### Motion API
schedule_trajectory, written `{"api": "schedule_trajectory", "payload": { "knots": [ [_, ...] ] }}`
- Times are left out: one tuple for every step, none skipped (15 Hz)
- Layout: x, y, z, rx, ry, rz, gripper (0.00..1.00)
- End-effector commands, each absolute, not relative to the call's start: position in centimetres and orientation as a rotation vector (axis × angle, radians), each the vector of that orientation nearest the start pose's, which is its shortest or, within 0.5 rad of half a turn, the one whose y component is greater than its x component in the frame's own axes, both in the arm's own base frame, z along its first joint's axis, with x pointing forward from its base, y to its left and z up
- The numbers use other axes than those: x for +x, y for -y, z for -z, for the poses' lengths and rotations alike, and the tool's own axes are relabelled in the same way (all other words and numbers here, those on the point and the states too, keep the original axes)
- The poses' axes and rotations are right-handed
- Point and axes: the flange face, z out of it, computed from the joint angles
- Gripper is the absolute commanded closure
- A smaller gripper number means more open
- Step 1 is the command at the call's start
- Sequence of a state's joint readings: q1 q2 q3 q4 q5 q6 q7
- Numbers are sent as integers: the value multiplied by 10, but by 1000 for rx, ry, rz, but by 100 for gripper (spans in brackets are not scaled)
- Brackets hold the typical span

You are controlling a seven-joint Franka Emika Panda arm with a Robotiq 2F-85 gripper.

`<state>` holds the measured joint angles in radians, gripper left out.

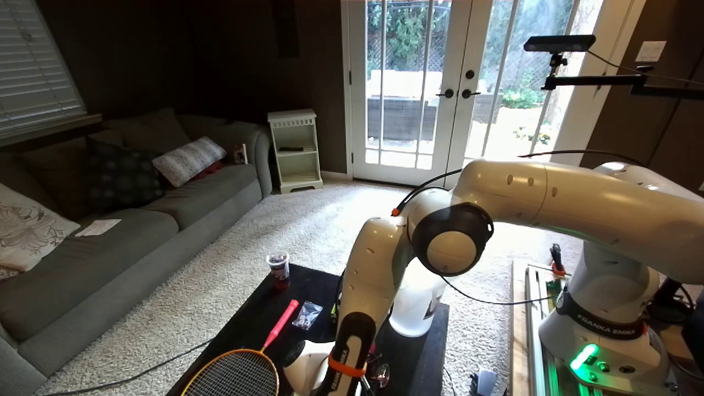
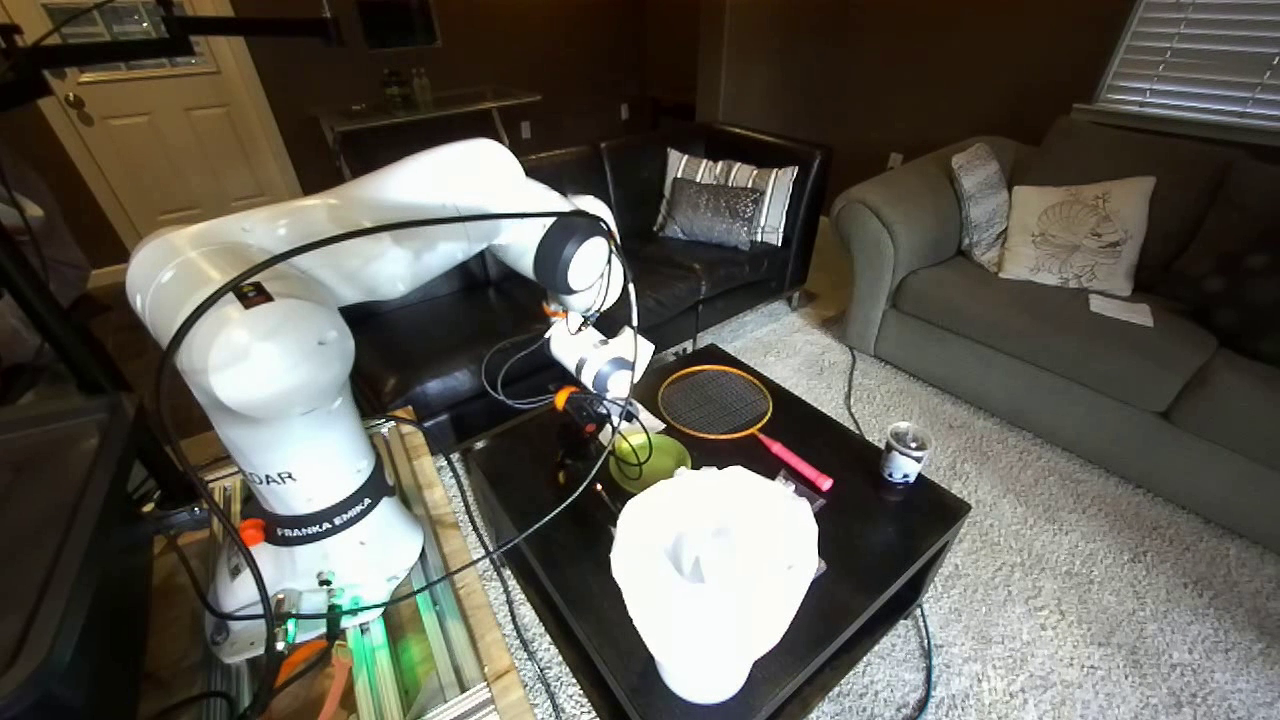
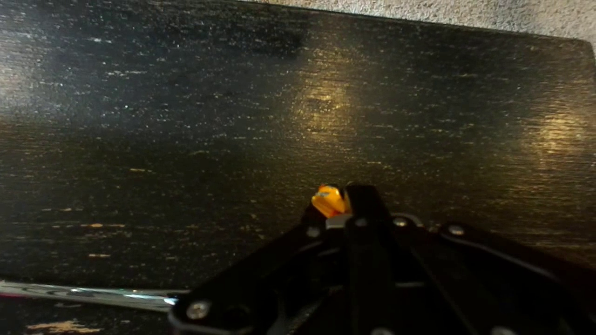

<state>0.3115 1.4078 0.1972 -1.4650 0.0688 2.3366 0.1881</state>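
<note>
Small orange piece: grip seemingly made, not released.
Wrist view: gripper closed, piece pinched at its tips, over dark table. In an exterior view: gripper near green bowl. In an exterior view: arm conceals gripper and piece.

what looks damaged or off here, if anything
The dark tabletop looks worn in the wrist view: pale flecks show across it, and a tan patch at lower left could be missing finish.
</note>
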Motion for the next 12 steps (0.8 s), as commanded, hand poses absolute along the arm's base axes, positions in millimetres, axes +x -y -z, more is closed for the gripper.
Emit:
{"api": "schedule_trajectory", "payload": {
  "knots": [
    [459, -273, 170, -2886, 217, -919, 100],
    [458, -274, 172, -2882, 218, -926, 100],
    [457, -274, 172, -2878, 218, -932, 100],
    [456, -275, 173, -2873, 221, -937, 100],
    [455, -276, 173, -2869, 221, -939, 100],
    [454, -278, 173, -2863, 226, -942, 100],
    [453, -280, 172, -2858, 230, -941, 100],
    [452, -282, 171, -2853, 234, -940, 100],
    [451, -285, 170, -2846, 242, -936, 100],
    [450, -288, 169, -2840, 249, -933, 100],
    [448, -291, 169, -2834, 258, -933, 100],
    [447, -294, 169, -2828, 267, -935, 100]
  ]
}}
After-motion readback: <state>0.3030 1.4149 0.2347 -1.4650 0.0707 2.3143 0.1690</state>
